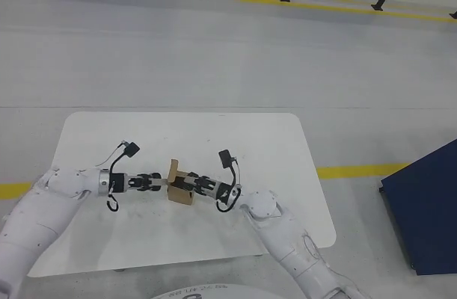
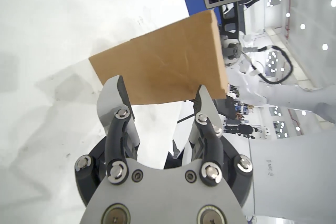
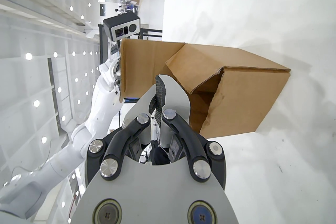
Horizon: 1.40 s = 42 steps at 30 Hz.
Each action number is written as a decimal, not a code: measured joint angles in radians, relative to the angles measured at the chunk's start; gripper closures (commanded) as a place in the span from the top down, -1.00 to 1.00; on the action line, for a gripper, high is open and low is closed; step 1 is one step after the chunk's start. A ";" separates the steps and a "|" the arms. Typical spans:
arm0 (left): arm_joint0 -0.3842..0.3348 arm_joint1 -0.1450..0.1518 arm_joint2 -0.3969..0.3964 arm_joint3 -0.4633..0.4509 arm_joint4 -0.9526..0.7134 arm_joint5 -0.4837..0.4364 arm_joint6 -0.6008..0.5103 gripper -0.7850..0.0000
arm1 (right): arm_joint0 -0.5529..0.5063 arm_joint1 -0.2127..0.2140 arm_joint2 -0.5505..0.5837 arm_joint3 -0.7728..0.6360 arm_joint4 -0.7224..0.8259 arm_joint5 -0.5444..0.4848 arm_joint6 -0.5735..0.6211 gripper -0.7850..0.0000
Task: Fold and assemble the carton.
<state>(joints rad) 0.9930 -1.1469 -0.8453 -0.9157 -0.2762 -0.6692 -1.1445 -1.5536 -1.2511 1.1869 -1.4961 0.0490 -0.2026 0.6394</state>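
The left gripper (image 2: 161,95) stands open with its two fingers spread wide. The lower edge of a raised brown flap (image 2: 168,57) sits between the tips; whether either pad actually presses the cardboard I cannot tell. The right gripper (image 3: 159,89) is closed, its pads pressed flat together, just beside the open mouth of the carton (image 3: 249,93).

The carton rests on the white table (image 1: 250,142) between the two grippers, which meet it from opposite sides, and its mouth faces up. The right wrist view looks into that mouth: one flap is bent inward across the opening with a dark hollow behind it, and another stands up on the left arm's side. The left wrist view meets that second flap's plain outer face, and the box body is hidden behind it.

From above, the carton sits about mid-table, a little nearer the robot's edge than the far one, with bare tabletop in front of it and behind it. Its folds are too small to make out there.

Beyond the table's right edge, a blue panel (image 1: 430,209) on the floor is cut off by the frame. A yellow line (image 1: 363,170) runs up to it.
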 measured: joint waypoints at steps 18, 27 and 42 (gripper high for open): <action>-0.014 -0.016 0.062 0.080 -0.026 0.003 -0.009 0.80 | -0.084 0.024 0.032 0.028 0.069 -0.309 0.070 -1.00; -0.049 -0.044 0.099 0.147 -0.032 -0.006 0.000 0.76 | -0.048 0.022 -0.002 -0.004 0.007 -0.112 -0.003 -1.00; -0.082 -0.072 0.130 0.211 -0.009 -0.024 0.018 0.69 | 0.021 0.009 -0.070 -0.049 -0.017 0.251 -0.102 -1.00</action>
<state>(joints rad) 0.9108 -1.2189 -0.7156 -0.7049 -0.2857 -0.6929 -1.1263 -1.5325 -1.2422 1.1168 -1.5455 0.0317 0.0486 0.5370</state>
